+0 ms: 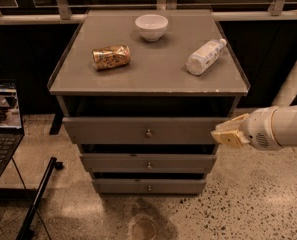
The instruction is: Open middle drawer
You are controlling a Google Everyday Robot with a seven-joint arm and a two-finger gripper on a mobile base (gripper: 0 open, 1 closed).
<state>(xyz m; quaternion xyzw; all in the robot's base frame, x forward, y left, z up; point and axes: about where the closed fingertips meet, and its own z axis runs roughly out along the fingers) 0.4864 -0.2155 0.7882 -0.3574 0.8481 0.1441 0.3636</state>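
The grey cabinet (148,79) has three stacked drawers. The middle drawer (113,163) is the low flat panel second from the top, with a small round metal knob (149,165) at its centre. Its front sits nearly flush between the taller top drawer (108,130) and the narrow bottom drawer (123,186). My gripper (230,132), cream-tipped on a white arm (283,128), reaches in from the right. It hovers by the right end of the top drawer's front, above and to the right of the middle drawer's knob, touching no knob.
On the cabinet top lie a white bowl (151,26), a crushed can on its side (111,57) and a white bottle on its side (205,57). An open laptop (2,124) stands at the left, with a dark pole (38,196) on the speckled floor.
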